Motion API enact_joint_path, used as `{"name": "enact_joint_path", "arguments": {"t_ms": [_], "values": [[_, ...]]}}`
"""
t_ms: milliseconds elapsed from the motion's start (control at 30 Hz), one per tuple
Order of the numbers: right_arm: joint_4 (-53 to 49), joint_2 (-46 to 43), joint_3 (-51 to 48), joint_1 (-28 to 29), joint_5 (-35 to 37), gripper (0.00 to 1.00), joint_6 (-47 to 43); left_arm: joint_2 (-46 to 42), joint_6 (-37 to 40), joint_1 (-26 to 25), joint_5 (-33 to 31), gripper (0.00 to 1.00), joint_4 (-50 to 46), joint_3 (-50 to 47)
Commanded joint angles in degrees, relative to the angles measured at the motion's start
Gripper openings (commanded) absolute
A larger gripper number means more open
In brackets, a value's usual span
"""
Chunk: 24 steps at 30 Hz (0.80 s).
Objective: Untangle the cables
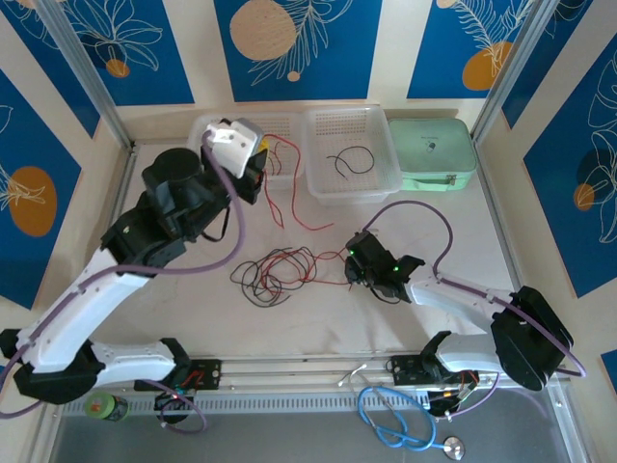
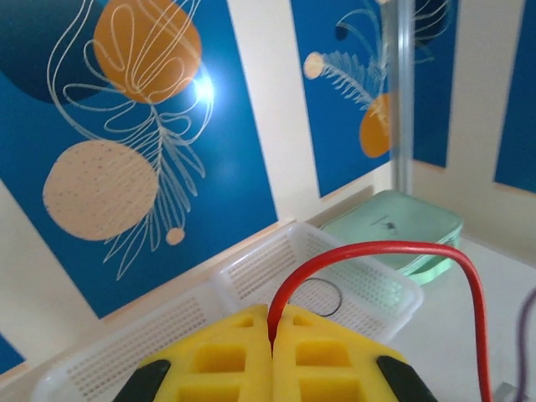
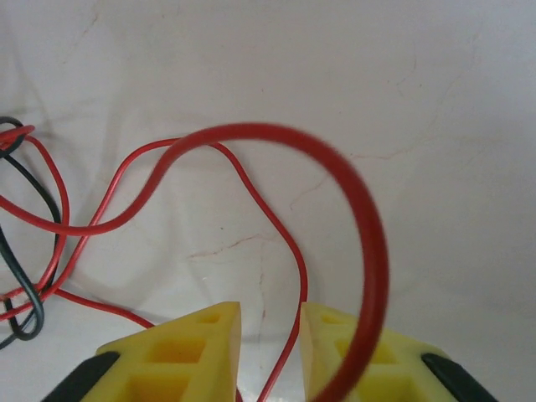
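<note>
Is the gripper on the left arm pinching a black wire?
No, the left gripper is shut on a red cable, which loops up from between its yellow fingers.

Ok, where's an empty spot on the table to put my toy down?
Two bare patches of white table: the front strip between the tangle of thin red and black cables and the metal rail, and the back right corner, between the mint green case and the right arm. The middle is crowded with cables and the right gripper.

Robot lab cell; patterned walls (image 1: 318,48)
</note>
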Motion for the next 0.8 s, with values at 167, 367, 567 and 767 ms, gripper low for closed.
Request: {"name": "enact_joint_path", "arguments": {"t_ms": [167, 367, 567, 767], "values": [[-5.42, -4.63, -0.88, 1.51, -1.97, 0.59, 3.47, 11.66, -4.29, 13.6, 4.59, 0.0, -4.39, 10.23], [-12.14, -9.63, 0.04, 2.54, -3.24, 0.79, 6.37, 22.83, -6.86, 22.96, 10.58, 0.0, -4.77, 18.12], [-17.25, -13.71, 1.68, 3.7, -6.95, 0.8, 9.31, 35.62, -10.1, 29.65, 11.51, 0.0, -1.96, 25.11], [-22.38, -13.18, 5.65, 4.36, -14.06, 0.73, 13.13, 47.85, -12.65, 33.39, 12.1, 0.0, 1.36, 32.06]]}}
